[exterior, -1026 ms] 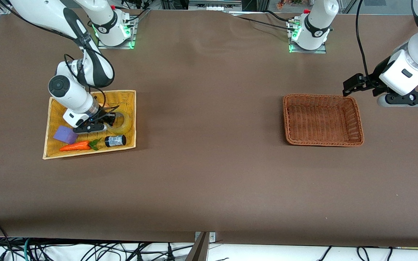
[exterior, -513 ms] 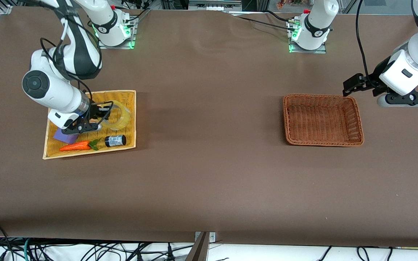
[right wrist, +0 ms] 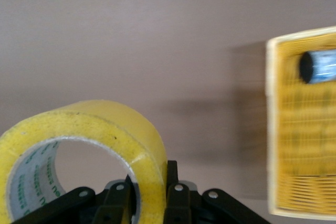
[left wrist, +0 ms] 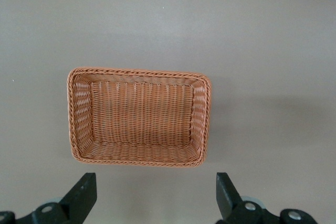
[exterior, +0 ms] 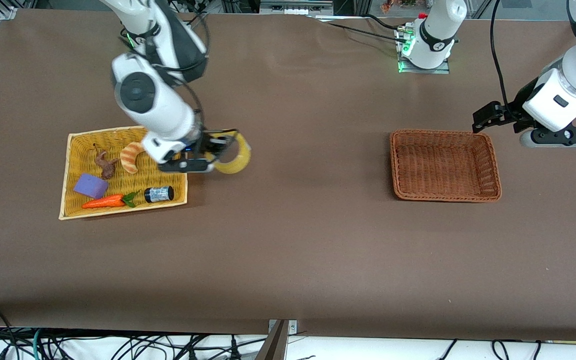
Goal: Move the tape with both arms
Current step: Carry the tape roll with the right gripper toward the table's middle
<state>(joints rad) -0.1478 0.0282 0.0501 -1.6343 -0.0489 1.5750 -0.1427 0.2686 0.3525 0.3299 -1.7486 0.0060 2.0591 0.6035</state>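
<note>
My right gripper (exterior: pixel 219 150) is shut on the yellowish tape roll (exterior: pixel 234 156) and holds it in the air over the bare table beside the yellow basket (exterior: pixel 70 170). In the right wrist view the tape (right wrist: pixel 89 129) is held roughly flat, its wall pinched between the two fingers (right wrist: pixel 172 174). My left gripper (exterior: pixel 485 117) is open and empty, up in the air beside the brown wicker basket (exterior: pixel 443 195) at the left arm's end; that arm waits. The left wrist view shows the brown basket (left wrist: pixel 79 129) with nothing in it, beyond my open fingertips (left wrist: pixel 84 195).
The yellow basket holds a striped croissant toy (exterior: pixel 130 156), a brown piece (exterior: pixel 104 163), a purple block (exterior: pixel 90 185), a toy carrot (exterior: pixel 105 201) and a small dark bottle (exterior: pixel 159 193). The bottle also shows in the right wrist view (right wrist: pixel 319 66).
My right gripper has lifted the tape out of the yellow basket and carried it toward the table's middle, uncovering the croissant and brown piece. The left arm has not moved.
</note>
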